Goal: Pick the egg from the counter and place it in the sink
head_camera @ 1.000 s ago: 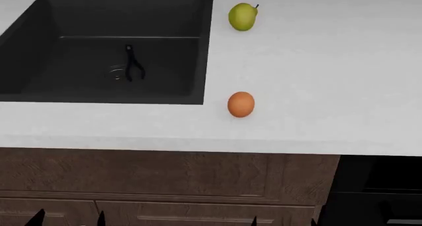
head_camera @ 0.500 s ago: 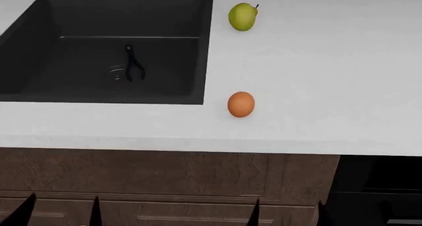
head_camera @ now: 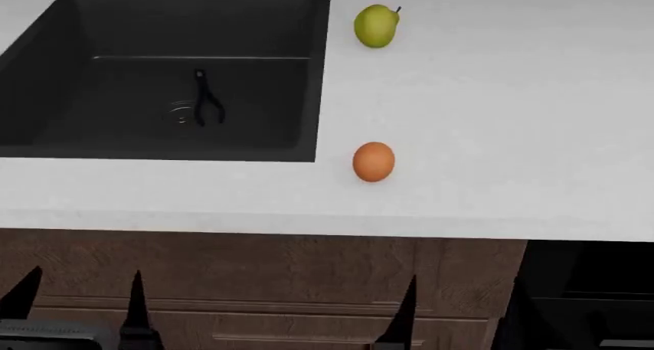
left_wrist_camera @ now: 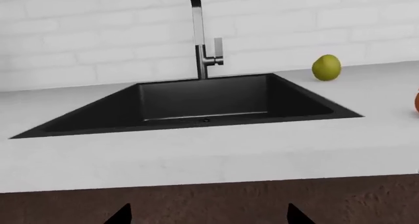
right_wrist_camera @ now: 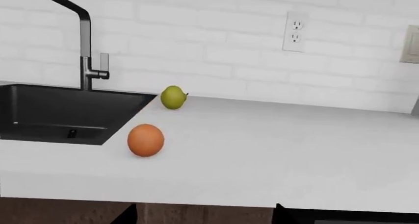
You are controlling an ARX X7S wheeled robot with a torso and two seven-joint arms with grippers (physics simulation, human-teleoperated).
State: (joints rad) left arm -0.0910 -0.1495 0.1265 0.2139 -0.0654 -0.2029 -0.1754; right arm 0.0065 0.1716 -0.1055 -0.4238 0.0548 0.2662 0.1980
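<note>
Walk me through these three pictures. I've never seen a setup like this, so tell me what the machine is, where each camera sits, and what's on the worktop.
This is a simulated two-armed wheeled robot at a kitchen counter. One picture looks down from its head; the other two come from cameras near each gripper. The dark prongs low in the head view are the left gripper and right gripper, both open and holding nothing, below the counter edge. On the counter lie an orange-brown egg and, farther back, a yellow-green pear. Beside them is a black sink with a faucet.
</note>
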